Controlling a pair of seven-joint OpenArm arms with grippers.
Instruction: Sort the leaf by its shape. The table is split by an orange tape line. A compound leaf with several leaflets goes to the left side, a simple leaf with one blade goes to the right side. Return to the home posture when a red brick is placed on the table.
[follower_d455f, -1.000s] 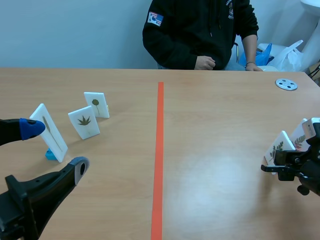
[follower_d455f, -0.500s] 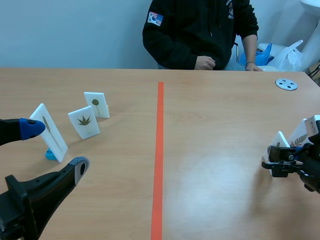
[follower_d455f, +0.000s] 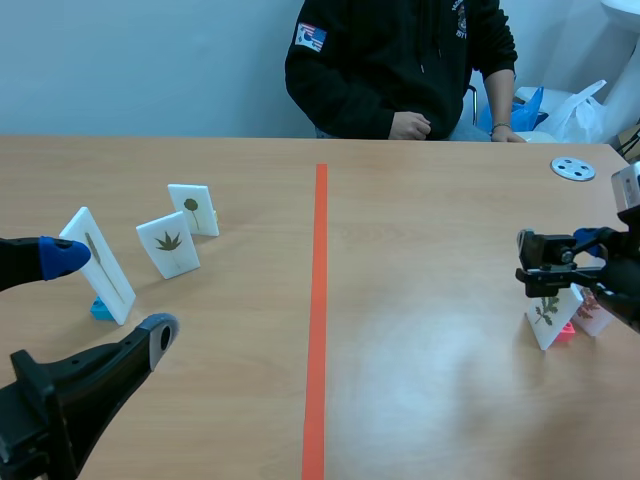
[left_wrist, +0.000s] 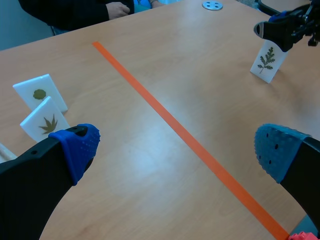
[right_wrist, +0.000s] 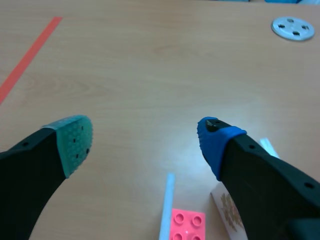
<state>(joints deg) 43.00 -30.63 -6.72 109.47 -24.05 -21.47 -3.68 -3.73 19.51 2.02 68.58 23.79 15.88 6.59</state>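
At three o'clock on the wooden tabletop, the right gripper, spread wide and empty, is now lifted off the white leaf card with its pink base; a seemingly compound leaf is thus judged left on the wrong side.

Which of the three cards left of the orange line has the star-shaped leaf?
The middle card, its leaf fanning into pointed lobes. The far card shows a round leaf on a stalk; the near tall card shows one slim blade.
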